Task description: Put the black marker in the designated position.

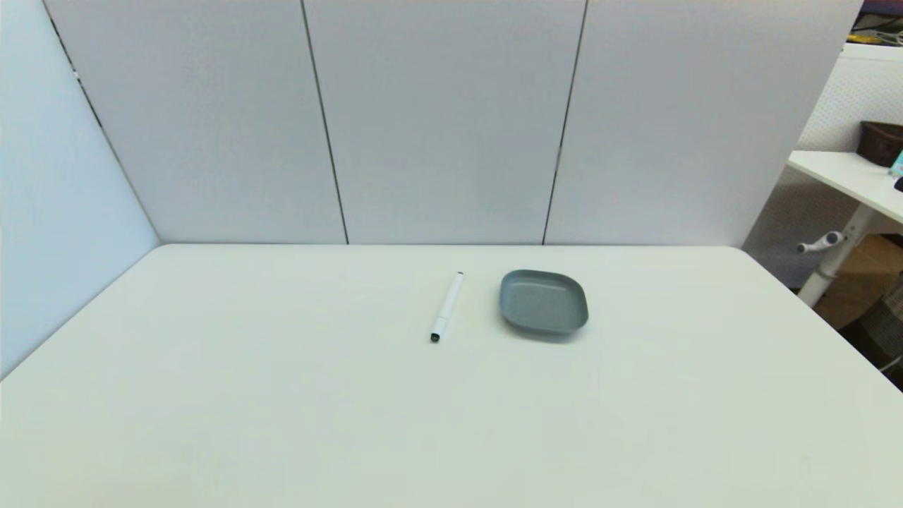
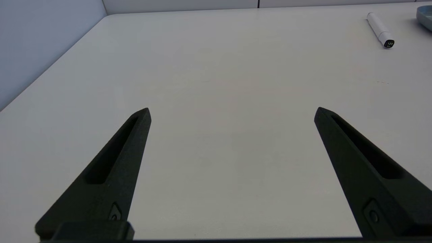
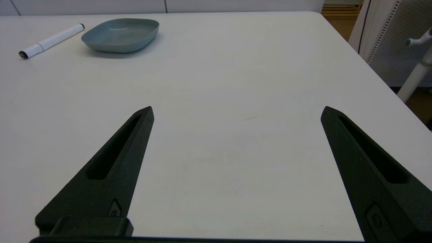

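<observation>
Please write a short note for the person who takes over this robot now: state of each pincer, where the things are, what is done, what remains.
Left pincer: open, holds nothing, low over the near left of the white table.
Right pincer: open, holds nothing, over the near right.
Black marker: lies flat on the table, just left of the grey dish, not touching it.
Dish: holds nothing.
Done: nothing; marker untouched.
Left: grasp the marker and set it in place, presumably in the dish.

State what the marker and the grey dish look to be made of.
Black marker: likely smooth plastic; uniform white barrel, seam near the black-tipped cap. Grey dish: probably matte plastic or melamine; even grey-blue colour, soft sheen inside, rounded moulded rim. Glazed ceramic cannot be excluded.
</observation>
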You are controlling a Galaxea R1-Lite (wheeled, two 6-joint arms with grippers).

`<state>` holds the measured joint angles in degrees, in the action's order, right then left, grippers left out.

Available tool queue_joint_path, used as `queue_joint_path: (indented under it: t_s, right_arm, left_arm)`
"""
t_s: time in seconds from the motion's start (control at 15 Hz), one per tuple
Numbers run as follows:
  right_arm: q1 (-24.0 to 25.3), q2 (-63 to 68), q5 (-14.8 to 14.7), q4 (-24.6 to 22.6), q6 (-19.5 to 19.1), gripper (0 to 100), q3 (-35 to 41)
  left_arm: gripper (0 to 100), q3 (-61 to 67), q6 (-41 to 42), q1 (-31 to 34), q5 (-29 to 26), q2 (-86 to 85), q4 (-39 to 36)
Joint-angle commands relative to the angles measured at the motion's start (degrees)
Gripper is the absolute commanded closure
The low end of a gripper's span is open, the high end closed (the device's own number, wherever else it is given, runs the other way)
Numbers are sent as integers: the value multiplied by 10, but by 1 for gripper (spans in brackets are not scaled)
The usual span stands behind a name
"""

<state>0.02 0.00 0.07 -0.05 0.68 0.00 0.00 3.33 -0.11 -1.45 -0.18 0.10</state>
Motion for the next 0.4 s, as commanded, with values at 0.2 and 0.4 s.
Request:
queue_joint_path:
  t_s: [0.2,0.4]
  right_arm:
    - [0,0,0,0,-1,0,0]
    - [1,0,0,0,-1,0,0]
  left_arm:
    - [0,0,0,0,0,1,0]
    - [0,0,0,-1,0,1,0]
